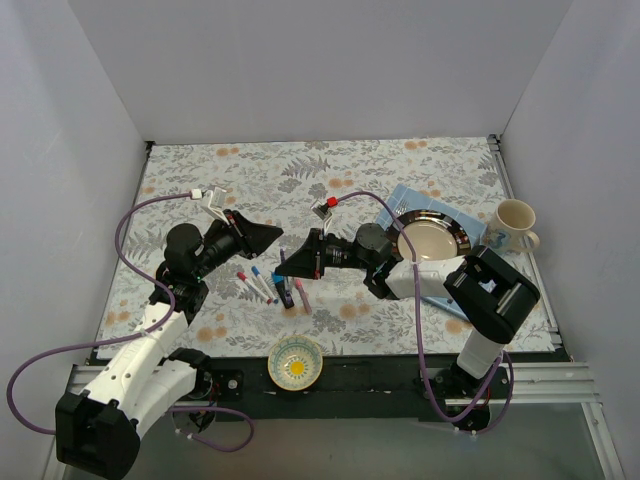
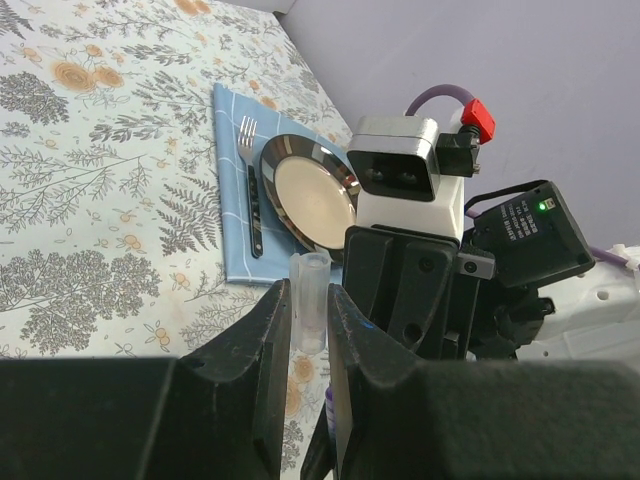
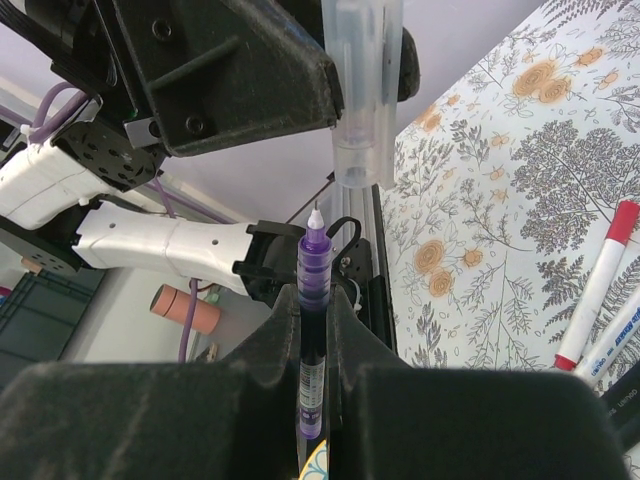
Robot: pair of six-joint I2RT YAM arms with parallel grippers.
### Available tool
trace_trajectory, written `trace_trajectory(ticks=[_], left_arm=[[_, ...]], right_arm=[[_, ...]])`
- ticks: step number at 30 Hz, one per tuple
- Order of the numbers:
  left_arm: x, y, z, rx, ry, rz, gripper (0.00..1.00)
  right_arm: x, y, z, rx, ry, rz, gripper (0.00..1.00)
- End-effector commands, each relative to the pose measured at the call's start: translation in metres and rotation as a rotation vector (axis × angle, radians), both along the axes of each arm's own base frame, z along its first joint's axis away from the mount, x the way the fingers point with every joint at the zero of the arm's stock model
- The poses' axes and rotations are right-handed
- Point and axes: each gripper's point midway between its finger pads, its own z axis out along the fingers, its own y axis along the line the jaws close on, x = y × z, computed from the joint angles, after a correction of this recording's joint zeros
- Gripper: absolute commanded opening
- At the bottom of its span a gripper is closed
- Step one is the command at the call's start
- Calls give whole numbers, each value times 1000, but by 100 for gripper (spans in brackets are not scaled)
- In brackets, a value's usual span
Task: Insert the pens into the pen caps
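My left gripper [image 2: 308, 305] is shut on a clear pen cap [image 2: 310, 295], which sticks out past its fingertips. In the right wrist view that cap [image 3: 358, 100] hangs from above with its mouth facing down. My right gripper [image 3: 315, 310] is shut on a purple pen [image 3: 314, 270], whose white tip points up at the cap, just short of the mouth and slightly to its left. In the top view the two grippers [image 1: 275, 238] [image 1: 285, 265] meet nose to nose over mid-table. Several more pens [image 1: 258, 284] lie on the cloth below them.
A shiny plate [image 1: 432, 238] with a fork [image 2: 250, 150] rests on a blue napkin [image 1: 402, 198] at the right, and a cream mug [image 1: 513, 225] stands beside it. A patterned bowl [image 1: 296, 362] sits at the near edge. Red- and blue-capped pens [image 3: 598, 285] lie near the right gripper.
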Motion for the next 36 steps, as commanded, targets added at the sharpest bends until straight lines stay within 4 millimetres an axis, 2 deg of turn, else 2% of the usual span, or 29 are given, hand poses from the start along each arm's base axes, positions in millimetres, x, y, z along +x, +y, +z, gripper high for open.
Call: trace_trajectory(ticks=[1, 36], left_arm=[[-1, 1, 17, 2, -55, 2, 0], [-16, -4, 15, -10, -57, -59, 0]], right_arm=[[-3, -1, 21, 68, -59, 4, 1], [7, 2, 20, 51, -51, -23, 1]])
